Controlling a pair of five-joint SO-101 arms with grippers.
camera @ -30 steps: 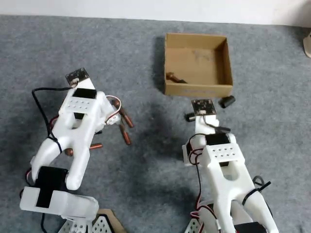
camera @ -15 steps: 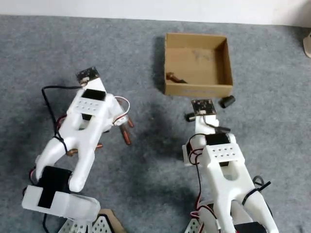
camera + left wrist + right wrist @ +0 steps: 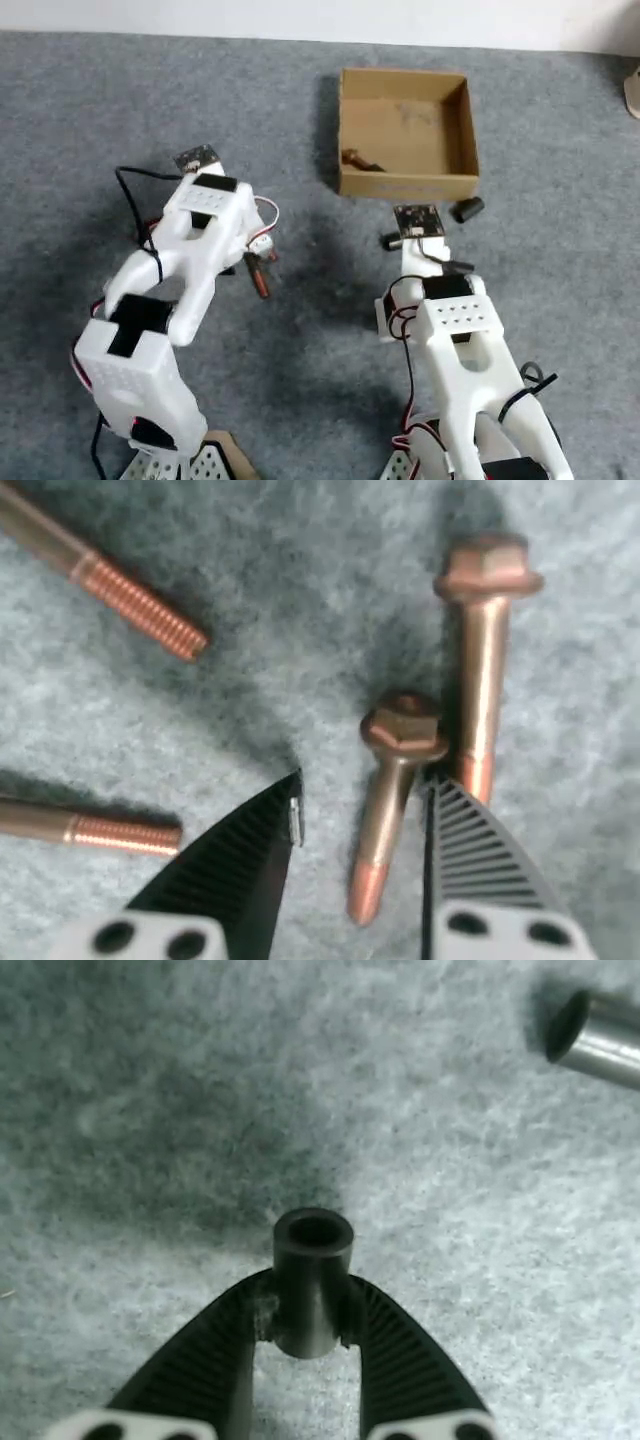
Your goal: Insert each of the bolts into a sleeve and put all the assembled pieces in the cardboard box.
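Bolt [image 3: 395, 800] lies between the left gripper's [image 3: 365, 785] open fingers; the right gripper [image 3: 310, 1315] clamps a sleeve [image 3: 313, 1250]. One copper piece [image 3: 358, 160] lies in the box [image 3: 405, 186].

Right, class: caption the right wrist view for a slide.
Right gripper holds a black sleeve, open end toward camera; another sleeve lies nearby on grey carpet.

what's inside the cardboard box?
One copper-coloured bolt piece lies in the near-left corner of the open brown cardboard box. The near wall hides the floor strip just behind it; sleeved or not, cannot tell.
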